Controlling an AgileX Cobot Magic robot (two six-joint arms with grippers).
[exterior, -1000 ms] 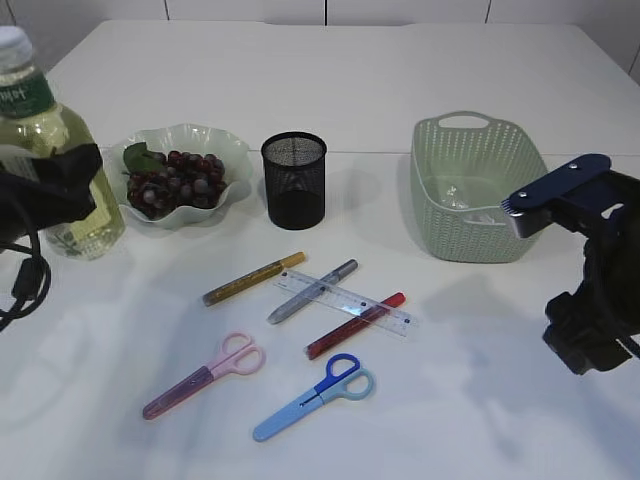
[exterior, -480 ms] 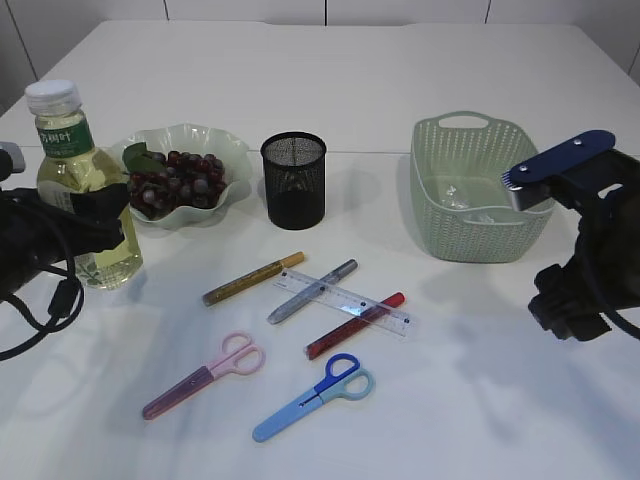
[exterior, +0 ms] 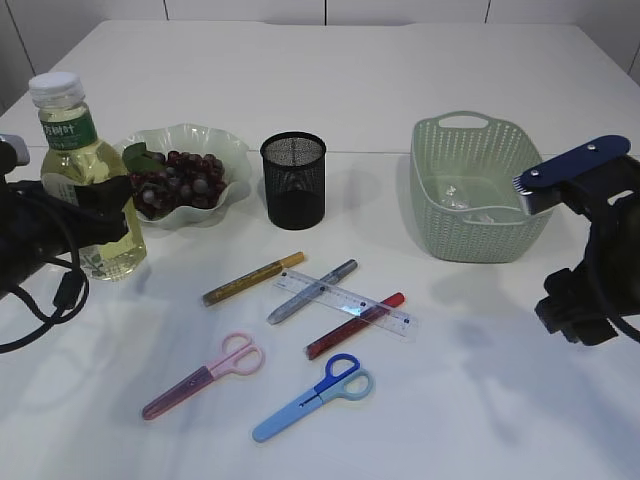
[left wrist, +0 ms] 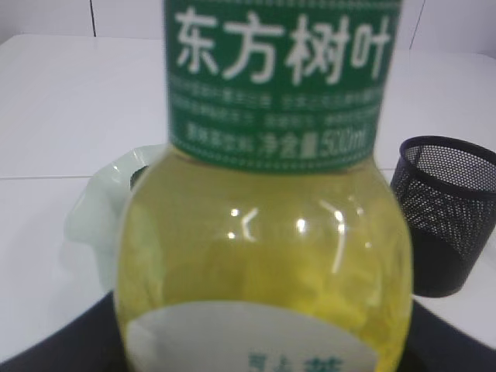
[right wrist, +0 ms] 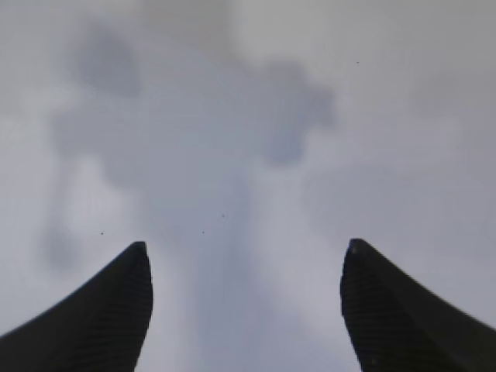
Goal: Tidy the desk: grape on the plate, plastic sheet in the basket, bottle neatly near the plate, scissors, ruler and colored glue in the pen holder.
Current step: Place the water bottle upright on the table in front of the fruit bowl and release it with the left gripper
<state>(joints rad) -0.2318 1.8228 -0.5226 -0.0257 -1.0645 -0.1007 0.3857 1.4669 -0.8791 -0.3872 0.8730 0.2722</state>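
Bottle [exterior: 82,180] is held above the table's [exterior: 400,70] left edge, just beside the plate [exterior: 185,145], with the left gripper [exterior: 95,215] clamped around its lower body; in the left wrist view the bottle [left wrist: 263,232] fills the frame, yellow liquid under a green label. Grapes [exterior: 178,180] lie on the plate. Pen holder [exterior: 294,180] stands upright just right of the plate, with nothing visible inside. Basket [exterior: 480,185] sits at the right, a clear plastic sheet [exterior: 465,200] lying in it.

Three glue pens lie loose in front of the holder: gold [exterior: 254,278], silver [exterior: 312,291] and red [exterior: 355,325]. Ruler [exterior: 345,303] rests across the silver and red pens. Pink scissors [exterior: 205,375] and blue scissors [exterior: 314,397] lie nearer the camera, closed, apart from each other.

Right gripper [right wrist: 244,260] hangs above bare table near the basket, its fingers spread wide and holding nothing.
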